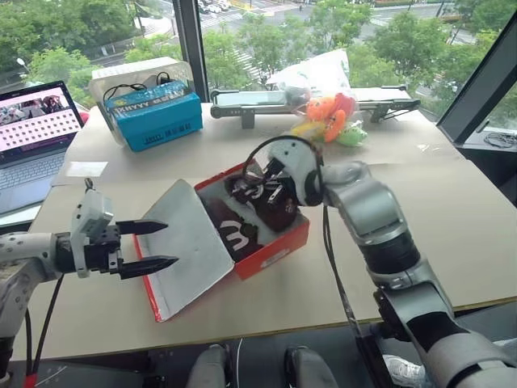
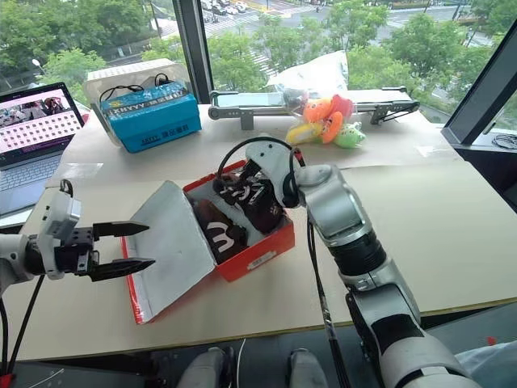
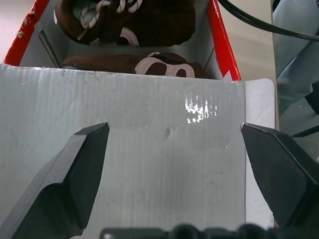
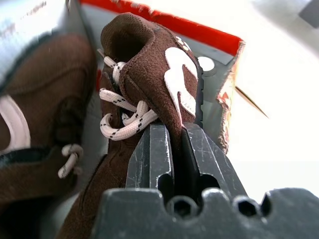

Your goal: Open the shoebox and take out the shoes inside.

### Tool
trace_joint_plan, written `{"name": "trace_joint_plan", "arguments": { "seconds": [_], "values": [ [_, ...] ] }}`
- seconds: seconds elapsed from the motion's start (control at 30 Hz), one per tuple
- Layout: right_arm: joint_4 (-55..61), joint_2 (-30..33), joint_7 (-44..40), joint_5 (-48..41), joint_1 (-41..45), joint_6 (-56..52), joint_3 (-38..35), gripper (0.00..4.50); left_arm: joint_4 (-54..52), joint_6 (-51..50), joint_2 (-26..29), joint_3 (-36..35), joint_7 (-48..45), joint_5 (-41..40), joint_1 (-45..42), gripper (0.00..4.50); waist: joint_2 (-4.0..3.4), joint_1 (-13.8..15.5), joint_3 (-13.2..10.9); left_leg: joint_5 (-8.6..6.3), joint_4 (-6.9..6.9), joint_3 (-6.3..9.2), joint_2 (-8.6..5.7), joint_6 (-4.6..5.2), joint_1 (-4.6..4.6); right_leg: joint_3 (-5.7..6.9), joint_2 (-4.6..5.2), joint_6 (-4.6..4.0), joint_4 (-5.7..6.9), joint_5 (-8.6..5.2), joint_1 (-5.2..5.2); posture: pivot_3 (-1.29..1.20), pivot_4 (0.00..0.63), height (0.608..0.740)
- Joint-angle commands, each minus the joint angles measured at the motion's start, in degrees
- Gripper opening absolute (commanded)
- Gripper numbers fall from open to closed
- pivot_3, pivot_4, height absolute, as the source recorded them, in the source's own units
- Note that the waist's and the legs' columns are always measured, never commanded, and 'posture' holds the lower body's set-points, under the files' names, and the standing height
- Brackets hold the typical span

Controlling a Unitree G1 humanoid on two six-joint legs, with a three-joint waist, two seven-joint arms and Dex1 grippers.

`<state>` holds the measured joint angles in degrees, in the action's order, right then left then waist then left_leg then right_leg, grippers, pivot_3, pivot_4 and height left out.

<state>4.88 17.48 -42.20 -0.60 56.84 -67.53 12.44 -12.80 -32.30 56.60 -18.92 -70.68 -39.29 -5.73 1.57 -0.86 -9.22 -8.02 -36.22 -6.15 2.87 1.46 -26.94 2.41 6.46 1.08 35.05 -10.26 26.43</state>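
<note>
- Right gripper is clenched on just a thin edge of one shoe, so that pinch looks sketchy to me; the suede could slip out and the shoe drop back in.
- Left gripper sits spread wide over the lid, holding nothing.
- Shoebox is centre frame, lid flopped open toward lower left.
- Count: two shoes, one shoebox, second shoe lying inside.

Shoebox sitting mid-surface, lid lying open toward the robot's left. One shoe lying inside; the other sitting pinched in the right end effector over the box. Left end effector hovering at the lid's left edge. Laptop sitting far left, plush toys lying behind.
</note>
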Motion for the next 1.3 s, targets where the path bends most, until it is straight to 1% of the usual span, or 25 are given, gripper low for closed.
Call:
{"name": "trace_joint_plan", "arguments": {
  "seconds": [0.03,0.07,0.17,0.23,0.33,0.47,0.57,0.67,0.77,0.9,1.03,1.13,1.2,1.27,1.3],
  "values": [
    [0.79,-1.66,2.7,-6.12,8.32,-5.06,-14.42,0.19,-0.19,1.57,0.21,-0.22,-0.5,0.27,-1.35,4.5,-0.05,0.01,-0.04,0.0,0.0,0.0,0.0,0.0,-0.05,-0.01,0.0,-0.02,-0.01,0.02,0.06,0.0,0.15,0.736],
    [-0.65,-1.66,3.49,-7.44,9.64,-5.99,-17.92,0.19,-0.05,1.64,0.25,-0.12,-0.6,0.4,-1.49,4.5,-0.06,0.01,-0.04,0.0,-0.01,0.0,0.0,0.0,-0.06,-0.01,0.0,0.0,0.01,0.03,0.06,0.0,0.15,0.736],
    [-3.71,-1.32,5.97,-9.99,10.94,-7.3,-24.02,0.19,0.19,1.8,0.34,0.08,-0.79,0.62,-1.77,4.5,-0.06,0.11,-0.04,0.0,0.01,0.0,0.01,0.0,-0.06,0.01,-0.04,0.13,-0.01,0.12,0.04,0.0,0.15,0.736],
    [-5.62,-2.44,8.24,-12.01,11.63,-8.88,-29.11,0.19,0.38,1.91,0.35,0.18,-0.87,0.71,-1.98,4.5,-0.05,0.2,-0.04,0.0,0.01,0.01,0.0,0.0,-0.06,0.05,-0.03,0.11,-0.04,0.11,-0.01,0.0,0.15,0.736],
    [-8.19,-2.49,11.78,-13.03,10.96,-9.43,-33.03,0.19,0.62,2.14,0.38,0.26,-1.03,1.01,-2.1,4.5,-0.06,0.05,-0.04,0.0,-0.01,-0.01,-0.01,-0.01,-0.07,0.02,0.0,0.04,-0.04,0.1,0.0,0.0,0.15,0.736],
    [-8.25,-1.18,13.01,-13.85,6.15,-8.06,-31.41,0.19,0.96,2.26,0.57,0.46,-1.21,1.2,-2.52,4.5,-0.06,-0.07,-0.04,0.01,0.0,-0.01,-0.01,0.0,-0.05,0.0,-0.01,0.04,-0.03,0.11,0.01,0.0,0.15,0.736],
    [-7.84,-0.35,13.68,-13.54,2.87,-6.58,-28.61,0.19,1.17,2.22,0.7,0.52,-1.29,1.19,-2.76,4.5,-0.08,-0.14,-0.05,0.02,0.0,-0.01,-0.01,0.02,-0.05,-0.01,-0.02,0.06,-0.02,0.12,-0.01,0.0,0.15,0.736],
    [-9.73,-0.27,14.22,-13.68,0.13,-4.36,-27.94,0.19,1.35,2.33,0.84,0.66,-1.52,1.28,-2.93,4.5,-0.13,-0.38,-0.09,0.02,-0.03,-0.01,-0.02,0.02,-0.04,-0.04,-0.03,0.08,0.0,0.12,0.0,0.0,0.15,0.736],
    [-11.5,-0.52,15.08,-14.42,-0.43,-2.31,-29.21,0.19,1.44,2.34,0.85,0.76,-1.66,1.37,-3.06,4.5,-0.14,-0.53,-0.09,0.02,-0.04,-0.01,-0.01,0.03,0.03,-0.04,-0.05,0.17,0.0,0.08,-0.07,0.0,0.15,0.736],
    [-11.19,-1.15,15.5,-17.97,1.37,-1.93,-32.29,0.19,1.45,2.31,0.82,0.85,-1.74,1.43,-3.21,4.5,-0.14,-0.56,-0.09,0.02,-0.03,-0.01,-0.01,0.03,0.04,-0.04,-0.05,0.19,0.0,0.08,-0.08,0.0,0.15,0.736],
    [-12.05,0.46,15.88,-17.89,0.66,0.08,-30.74,0.19,1.39,2.33,0.69,1.11,-1.73,1.5,-3.46,4.5,-0.14,-0.54,-0.09,0.03,-0.03,-0.01,-0.01,0.04,0.04,-0.04,-0.05,0.22,0.0,0.11,-0.08,0.0,0.15,0.736],
    [-15.24,2.8,15.93,-15.62,-0.6,4.18,-28.15,0.19,1.5,2.37,0.65,1.3,-1.76,1.55,-3.7,4.5,-0.14,-0.55,-0.09,0.03,-0.04,-0.01,-0.01,0.03,0.04,-0.04,-0.05,0.21,-0.01,0.09,-0.08,0.0,0.15,0.736],
    [-21.03,5.7,16.05,-12.43,-0.29,10.2,-25.09,0.19,1.7,2.32,0.61,1.52,-1.88,1.51,-3.97,4.5,-0.14,-0.48,-0.09,0.03,-0.04,-0.01,-0.02,0.03,0.04,-0.04,-0.04,0.15,-0.02,0.06,-0.09,0.0,0.15,0.736],
    [-26.66,7.66,15.23,-11.33,0.97,14.99,-23.49,0.19,1.82,2.34,0.57,1.86,-2.03,1.57,-4.25,4.5,-0.14,-0.26,-0.09,0.03,-0.05,-0.01,-0.03,0.03,0.08,-0.04,-0.04,0.14,-0.03,-0.06,-0.14,0.0,0.15,0.736],
    [-29.22,8.49,14.61,-10.94,1.87,16.97,-22.71,0.19,1.87,2.31,0.51,2.05,-2.03,1.61,-4.43,4.5,-0.14,-0.18,-0.09,0.02,-0.06,-0.01,-0.04,0.03,0.09,-0.04,-0.04,0.28,-0.03,-0.15,-0.16,0.0,0.15,0.736]
  ]
}}
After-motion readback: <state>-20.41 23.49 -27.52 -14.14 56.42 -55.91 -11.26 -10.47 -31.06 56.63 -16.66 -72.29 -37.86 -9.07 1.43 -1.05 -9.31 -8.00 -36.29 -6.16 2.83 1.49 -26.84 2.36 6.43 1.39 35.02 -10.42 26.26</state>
